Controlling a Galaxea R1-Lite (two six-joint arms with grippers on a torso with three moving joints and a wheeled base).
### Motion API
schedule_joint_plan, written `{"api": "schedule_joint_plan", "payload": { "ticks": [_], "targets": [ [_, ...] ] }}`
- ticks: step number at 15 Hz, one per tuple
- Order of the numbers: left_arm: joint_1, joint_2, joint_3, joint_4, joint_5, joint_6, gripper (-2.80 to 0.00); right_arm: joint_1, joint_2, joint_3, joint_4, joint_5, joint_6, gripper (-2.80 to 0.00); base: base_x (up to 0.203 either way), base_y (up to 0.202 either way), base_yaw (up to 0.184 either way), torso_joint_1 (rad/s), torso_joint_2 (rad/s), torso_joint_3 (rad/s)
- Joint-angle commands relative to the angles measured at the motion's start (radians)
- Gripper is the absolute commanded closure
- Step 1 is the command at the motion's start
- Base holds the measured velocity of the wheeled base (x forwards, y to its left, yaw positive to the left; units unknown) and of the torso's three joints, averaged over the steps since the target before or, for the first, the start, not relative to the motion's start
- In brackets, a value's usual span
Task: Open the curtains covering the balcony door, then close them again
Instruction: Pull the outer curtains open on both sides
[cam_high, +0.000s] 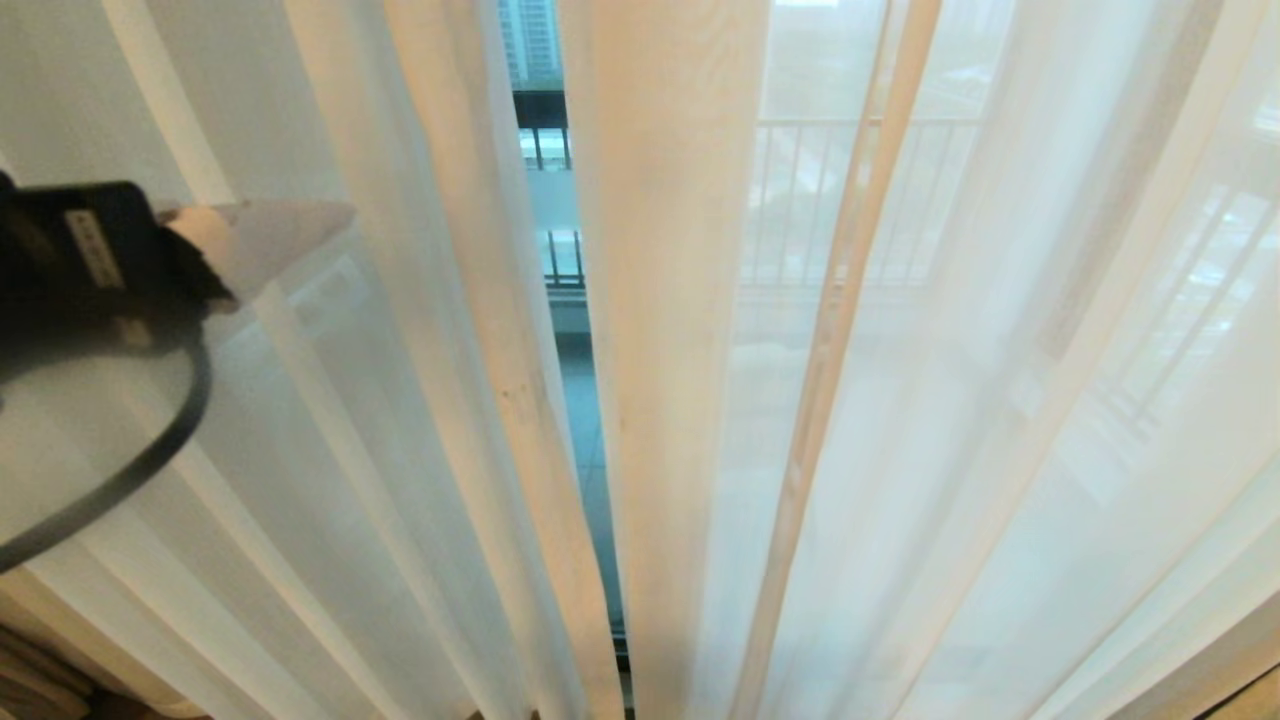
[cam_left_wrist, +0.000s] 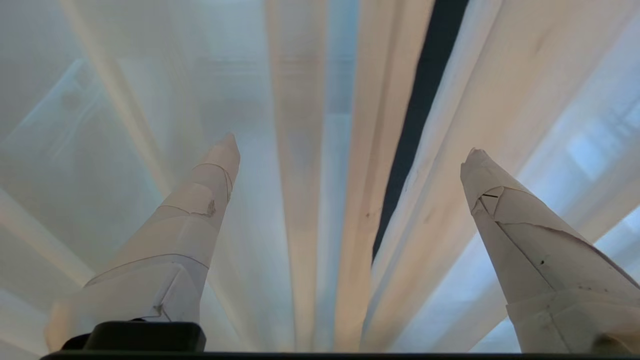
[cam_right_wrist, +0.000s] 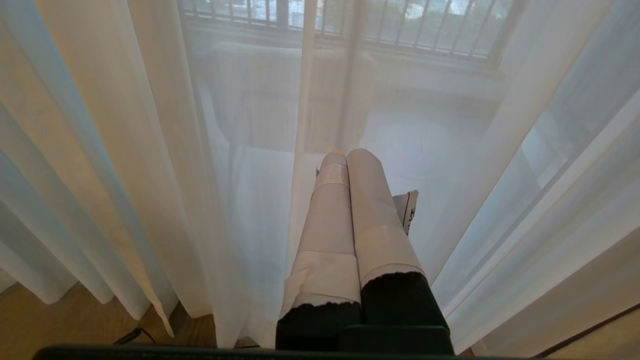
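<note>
Curtains (cam_high: 650, 330): sheer panels hang before you, nearly drawn, a narrow slit between their inner edges.
Left gripper (cam_left_wrist: 350, 145): your fingers spread wide, grasping nothing, facing that slit.
Right gripper (cam_right_wrist: 347, 160): clenched, empty, near the hem.

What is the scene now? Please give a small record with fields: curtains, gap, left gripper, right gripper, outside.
curtains: sheer white curtains hang nearly closed, in folds
gap: narrow slit between two panels, centre of head view
left gripper: left gripper open, fingers wide apart, holding nothing, in front of the fabric near the slit
right gripper: right gripper shut, empty, low before the curtains
outside: railing seen through the sheer fabric
</note>
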Motion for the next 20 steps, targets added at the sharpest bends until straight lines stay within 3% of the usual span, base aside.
{"api": "schedule_joint_plan", "payload": {
  "ticks": [1, 3, 5, 6, 11, 20],
  "targets": [
    [0.081, -0.132, 0.068, -0.007, -0.099, 0.003, -2.8, 0.0, 0.001, 0.0, 0.0, 0.001, 0.0, 0.0, 0.0, 0.0, 0.0, 0.0, 0.0, 0.0],
    [0.221, -0.236, 0.157, -0.014, -0.268, 0.008, -2.8, 0.0, 0.001, 0.0, 0.0, 0.001, 0.0, 0.0, 0.0, 0.0, 0.0, 0.0, 0.0, 0.0],
    [0.351, -0.335, 0.253, -0.015, -0.391, 0.01, -2.8, 0.0, 0.001, 0.0, 0.0, 0.001, 0.0, 0.0, 0.0, 0.0, 0.0, 0.0, 0.0, 0.0],
    [0.386, -0.387, 0.302, -0.014, -0.434, 0.012, 0.0, 0.0, 0.001, 0.0, 0.0, 0.001, 0.0, 0.0, 0.0, 0.0, 0.0, 0.0, 0.0, 0.0],
    [0.554, -0.527, 0.465, -0.008, -0.496, 0.048, 0.0, 0.0, 0.001, 0.0, 0.0, 0.001, 0.0, 0.0, 0.0, 0.0, 0.0, 0.0, 0.0, 0.0],
    [0.661, -0.798, 0.682, 0.058, -0.585, 0.051, 0.0, 0.0, 0.001, 0.0, 0.0, 0.001, 0.0, 0.0, 0.0, 0.0, 0.0, 0.0, 0.0, 0.0]
  ]
}}
